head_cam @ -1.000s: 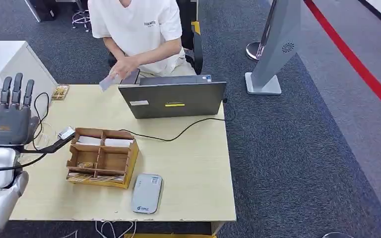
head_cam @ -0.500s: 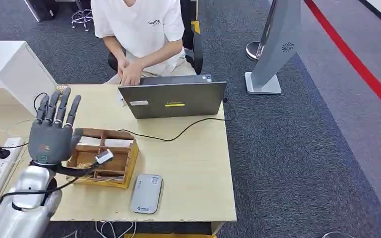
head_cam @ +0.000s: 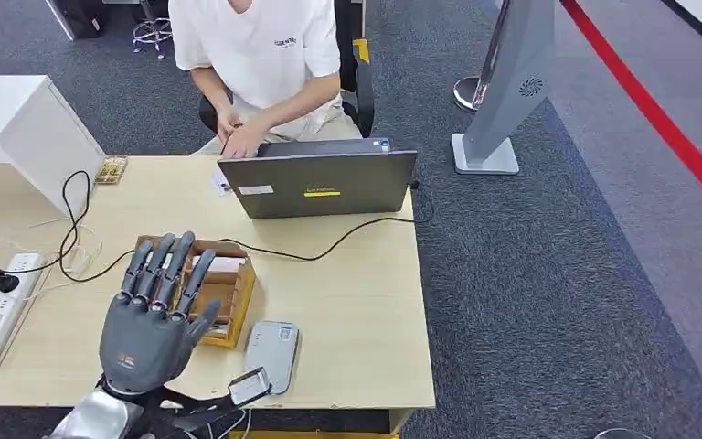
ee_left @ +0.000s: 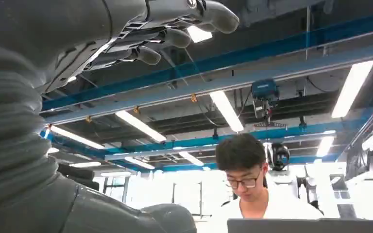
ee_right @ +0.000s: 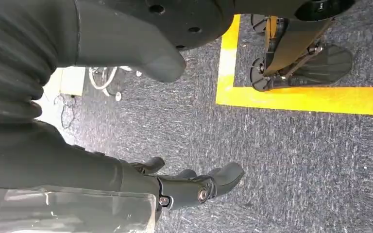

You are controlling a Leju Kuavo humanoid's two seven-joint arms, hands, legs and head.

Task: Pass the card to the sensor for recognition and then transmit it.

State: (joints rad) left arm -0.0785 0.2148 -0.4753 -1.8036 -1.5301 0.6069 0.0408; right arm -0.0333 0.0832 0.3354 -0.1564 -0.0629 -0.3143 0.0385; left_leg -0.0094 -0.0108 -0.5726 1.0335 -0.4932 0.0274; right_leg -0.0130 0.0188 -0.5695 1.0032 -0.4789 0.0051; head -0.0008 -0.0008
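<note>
The robot's empty left hand (head_cam: 151,320), fingers spread, now hovers over the wooden card box (head_cam: 224,291) after swinging in from the table's left edge, poised to reach down for a card, apparently lying in the box's far compartments; the right hand (ee_right: 194,187) hangs loosely open.

We see the sensor (head_cam: 271,356), a flat silver-grey reader with rounded corners, lying face up near the table's (head_cam: 366,311) front edge, just beside the wooden box (head_cam: 230,302). White cards (head_cam: 221,264) lie in the box's far compartments; how many, we cannot tell.
</note>
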